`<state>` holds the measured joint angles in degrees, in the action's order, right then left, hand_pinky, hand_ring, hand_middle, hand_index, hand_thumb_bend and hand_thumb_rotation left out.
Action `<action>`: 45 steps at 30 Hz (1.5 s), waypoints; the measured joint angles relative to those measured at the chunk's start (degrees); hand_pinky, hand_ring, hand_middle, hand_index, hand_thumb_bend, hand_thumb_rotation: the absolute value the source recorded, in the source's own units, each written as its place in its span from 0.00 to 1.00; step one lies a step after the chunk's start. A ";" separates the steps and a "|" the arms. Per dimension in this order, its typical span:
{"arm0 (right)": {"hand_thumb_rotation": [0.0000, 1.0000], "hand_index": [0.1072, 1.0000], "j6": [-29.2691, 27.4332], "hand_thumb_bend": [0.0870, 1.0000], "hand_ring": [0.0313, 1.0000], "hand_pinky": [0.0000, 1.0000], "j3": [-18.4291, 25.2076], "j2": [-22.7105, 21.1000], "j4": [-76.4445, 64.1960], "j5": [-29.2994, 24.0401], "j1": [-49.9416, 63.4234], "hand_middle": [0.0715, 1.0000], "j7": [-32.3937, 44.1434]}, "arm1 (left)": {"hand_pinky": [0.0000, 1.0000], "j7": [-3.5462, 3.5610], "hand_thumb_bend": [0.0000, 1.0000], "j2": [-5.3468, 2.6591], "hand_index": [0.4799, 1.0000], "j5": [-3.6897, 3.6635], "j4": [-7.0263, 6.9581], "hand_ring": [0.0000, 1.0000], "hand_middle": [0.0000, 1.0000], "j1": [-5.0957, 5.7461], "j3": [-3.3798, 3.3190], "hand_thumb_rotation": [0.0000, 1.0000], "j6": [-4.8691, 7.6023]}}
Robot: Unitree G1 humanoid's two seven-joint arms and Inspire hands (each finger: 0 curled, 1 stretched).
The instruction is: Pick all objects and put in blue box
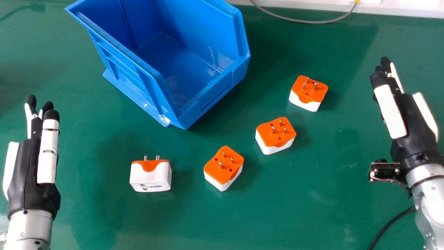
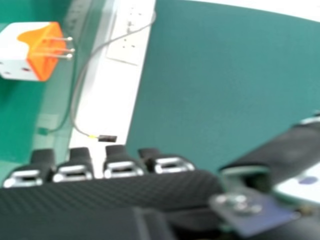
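At the left side of the green table (image 1: 284,208), the left hand (image 1: 26,173) is held open, with its fingers straight and nothing gripped. It is kept well apart from the first plug (image 1: 151,177), perhaps so that nothing gets bumped. That plug is laid on its side, with its pins pointing away and its white side turned to the robot. Behind it, the blue box (image 1: 222,86) is placed with its low front wall facing the other plugs, likely so that things can be dropped in with less lifting. Next, a second plug (image 1: 223,168) is seen near the box's front, then a third plug (image 1: 275,135), then a fourth plug (image 1: 308,93) farther back. These three are laid in a slanting row with gaps between them, maybe so that each can be grabbed alone. Their pins point up, so they may best be held by the sides. At the right, the right hand (image 1: 416,139) is held open as well, with straight fingers and no plug touched. All four plugs are out of the box, so the picking must be started. The fourth plug could be taken first, since it is nearest to that hand.
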<state>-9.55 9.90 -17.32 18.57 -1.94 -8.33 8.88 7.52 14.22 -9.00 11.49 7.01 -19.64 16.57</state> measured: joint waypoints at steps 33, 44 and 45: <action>1.00 1.00 -0.65 0.70 1.00 1.00 -0.60 -1.17 4.27 4.15 -3.50 1.00 -1.81 | 1.00 0.37 0.33 0.00 1.00 -0.08 -0.07 1.00 1.00 -0.16 0.07 0.99 -0.10; 1.00 1.00 -7.28 0.66 1.00 1.00 -5.16 -4.96 11.53 12.50 -9.57 1.00 -4.30 | 1.00 0.26 0.38 0.00 1.00 -0.04 0.14 1.00 1.00 -0.15 0.07 0.98 -0.01; 1.00 1.00 -7.65 0.65 1.00 1.00 -5.89 -5.50 11.60 14.16 -9.96 1.00 -4.83 | 1.00 0.26 0.38 0.00 1.00 -0.05 0.21 1.00 1.00 -0.15 0.07 0.98 0.00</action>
<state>-17.21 4.02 -22.82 30.16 12.23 -18.29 4.05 7.78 14.22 -9.04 11.70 6.86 -19.58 16.57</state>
